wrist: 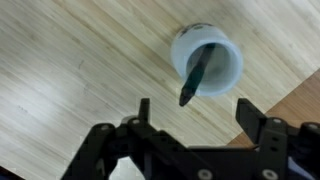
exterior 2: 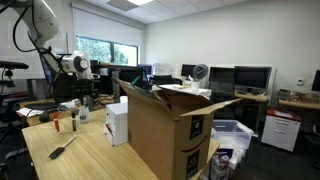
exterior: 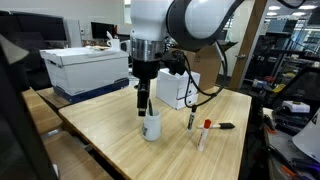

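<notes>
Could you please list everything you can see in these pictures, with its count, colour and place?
table: one, light wood
cup: one, white, on the table
marker: one, dark, leaning inside the cup
loose markers: two, one dark and one red-capped, on the table beside the cup
white box: one, on the table behind the cup
cardboard box: one, brown, flaps open, at the table's edge
monitors: several, dark, on the back desks
arm: one, white, over the table
end effector: one, black, open, above the cup

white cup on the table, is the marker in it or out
In. The wrist view shows the dark marker standing tilted inside the white cup, its end over the rim; the gripper above is open, holding nothing.
</notes>
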Available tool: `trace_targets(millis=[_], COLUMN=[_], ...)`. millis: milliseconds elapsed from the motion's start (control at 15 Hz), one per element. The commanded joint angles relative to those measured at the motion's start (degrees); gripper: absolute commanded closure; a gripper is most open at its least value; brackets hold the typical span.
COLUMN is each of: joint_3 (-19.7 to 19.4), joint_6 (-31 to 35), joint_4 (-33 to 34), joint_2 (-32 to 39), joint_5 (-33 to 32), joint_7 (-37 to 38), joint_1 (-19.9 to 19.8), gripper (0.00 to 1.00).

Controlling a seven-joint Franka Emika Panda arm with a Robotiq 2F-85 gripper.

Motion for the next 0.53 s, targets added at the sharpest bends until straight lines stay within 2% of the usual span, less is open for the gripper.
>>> trace_targets(millis=[0, 467], joint_3=[-0.7, -1.0], joint_6=[-0.5, -1.6], joint_4=[-0.3, -1.5], joint_2=[-0.9, -2.6], joint_5=[-0.3, -0.4], joint_7=[2.0, 2.8], joint_1=[0.1, 0.2], gripper=[0.0, 0.0])
